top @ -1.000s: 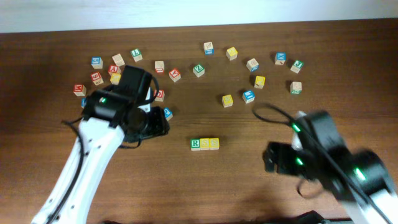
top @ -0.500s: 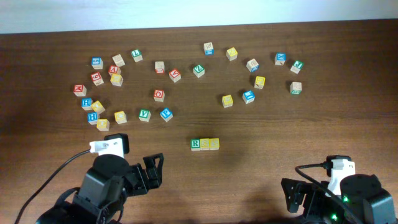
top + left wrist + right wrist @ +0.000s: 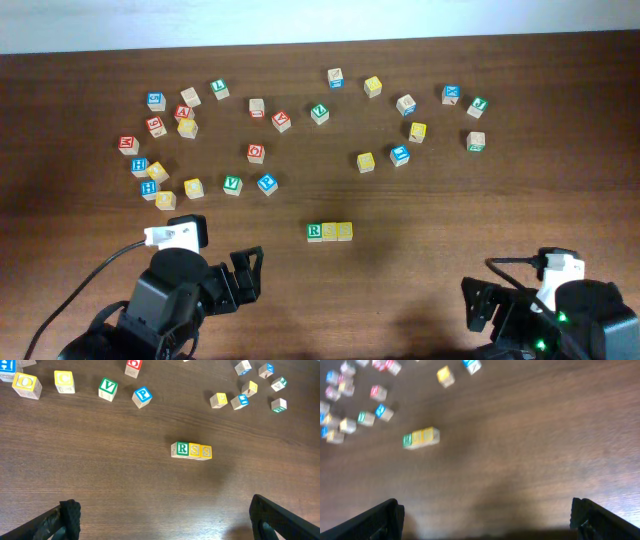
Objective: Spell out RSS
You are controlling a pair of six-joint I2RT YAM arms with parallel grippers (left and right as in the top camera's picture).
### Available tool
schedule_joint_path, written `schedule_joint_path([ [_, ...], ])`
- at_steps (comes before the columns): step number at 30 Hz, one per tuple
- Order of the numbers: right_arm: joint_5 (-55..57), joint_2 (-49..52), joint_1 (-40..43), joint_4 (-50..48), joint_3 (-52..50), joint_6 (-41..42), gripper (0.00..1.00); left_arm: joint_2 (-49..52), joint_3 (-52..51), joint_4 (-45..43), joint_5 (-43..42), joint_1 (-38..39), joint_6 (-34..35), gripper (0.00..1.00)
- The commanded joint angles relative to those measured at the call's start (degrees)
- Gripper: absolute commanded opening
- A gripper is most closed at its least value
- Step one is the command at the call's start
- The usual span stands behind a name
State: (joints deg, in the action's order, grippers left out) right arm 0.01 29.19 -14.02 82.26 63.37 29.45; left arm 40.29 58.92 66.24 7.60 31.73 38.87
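The left arm (image 3: 172, 300) was black and blocky, topped by a white rectangular module (image 3: 178, 235) with a thin black cable (image 3: 105, 262) running from it. The right arm (image 3: 590, 318) was black too, with its own white module (image 3: 563, 266), a thin black wire (image 3: 515, 262) and small green lights (image 3: 562, 318). In the wrist views the left fingers (image 3: 67, 517) and right fingers (image 3: 385, 517) showed as matte black wedges.

I count three cubes touching in the RSS row (image 3: 329, 231), one green R, two yellow S, twenty-seven loose cubes (image 3: 267, 183) scattered beyond that row
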Motion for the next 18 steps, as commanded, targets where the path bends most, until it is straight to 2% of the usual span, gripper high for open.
schedule_joint_path([
  [1,4.2,-3.6,3.4,-6.1,-2.0,-4.0,0.98,0.1,-0.5,0.0,1.2,0.3,0.8,0.99],
  [4,2.6,-11.2,7.8,-20.2,-14.2,-10.8,0.98,0.1,-0.5,0.0,1.2,0.3,0.8,0.99],
  [7,-0.6,-18.2,7.8,-21.6,-22.6,-10.6,0.98,0.1,-0.5,0.0,1.2,0.3,0.8,0.99],
  [10,0.0,-22.7,7.8,-31.2,-29.9,-17.2,0.98,0.1,-0.5,0.0,1.2,0.3,0.8,0.99],
  [14,-1.3,-26.4,7.8,-52.8,-45.1,-17.2,0.98,0.1,-0.5,0.1,1.2,0.3,0.8,0.99],
  [18,-1.3,-29.0,7.8,-64.2,-53.8,-17.7,0.98,0.1,-0.5,0.3,1.2,0.3,0.8,0.99],
])
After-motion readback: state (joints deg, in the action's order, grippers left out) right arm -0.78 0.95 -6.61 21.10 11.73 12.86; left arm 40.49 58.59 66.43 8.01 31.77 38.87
